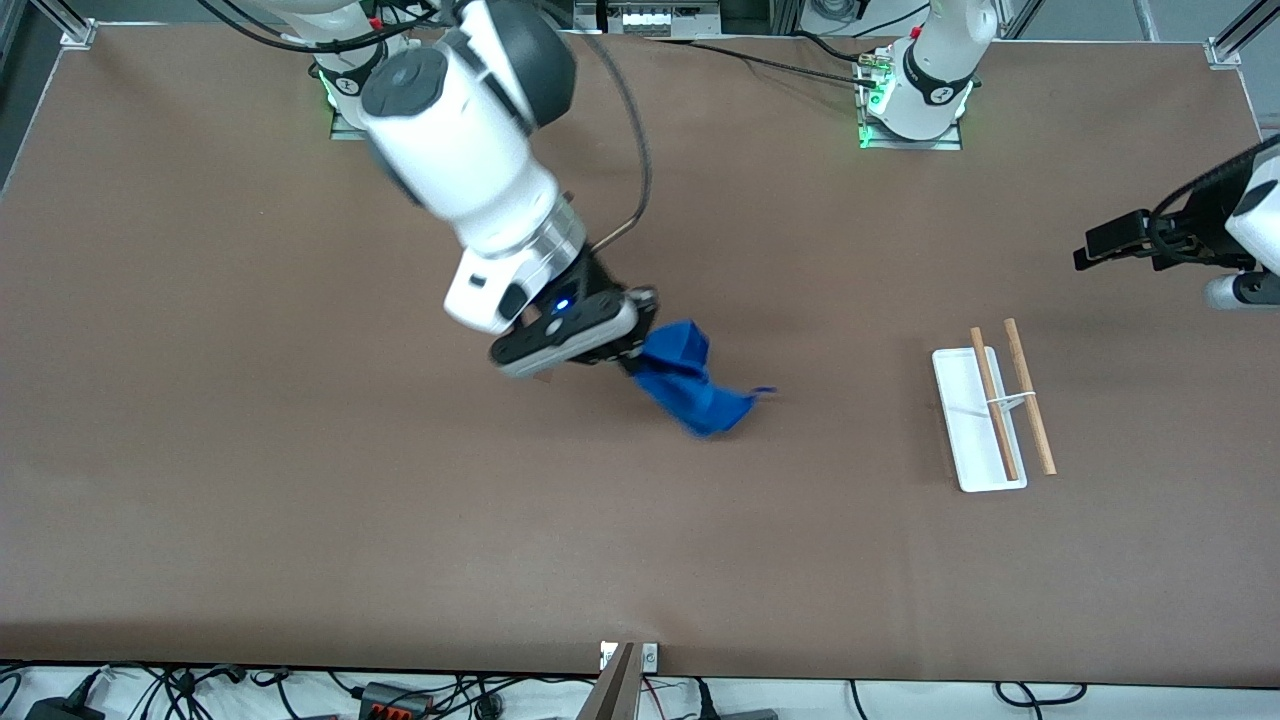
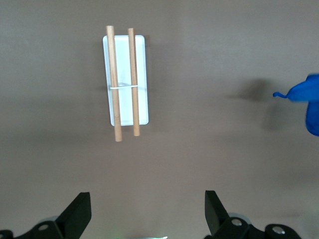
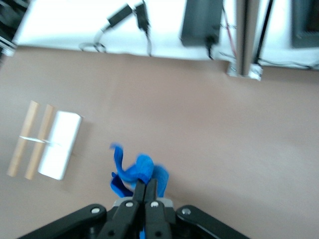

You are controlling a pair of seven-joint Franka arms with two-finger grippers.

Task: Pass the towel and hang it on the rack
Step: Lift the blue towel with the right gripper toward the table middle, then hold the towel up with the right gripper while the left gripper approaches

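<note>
The towel (image 1: 692, 384), a crumpled bright blue cloth, hangs over the middle of the table from my right gripper (image 1: 632, 345). In the right wrist view the gripper (image 3: 145, 185) is shut on a fold of the towel (image 3: 139, 168). The rack (image 1: 995, 410) stands on the table toward the left arm's end, with two wooden rods above a white base. My left gripper (image 1: 1110, 242) waits up in the air near that end of the table. It is open (image 2: 147, 211), with nothing between its fingers. The left wrist view shows the rack (image 2: 125, 79) and a corner of the towel (image 2: 306, 99).
The brown table top (image 1: 300, 480) carries only the rack. Cables and power bricks (image 1: 395, 698) lie below the table's front edge. A metal post (image 1: 615, 685) stands at the middle of that edge. The arms' bases (image 1: 915, 95) sit along the back edge.
</note>
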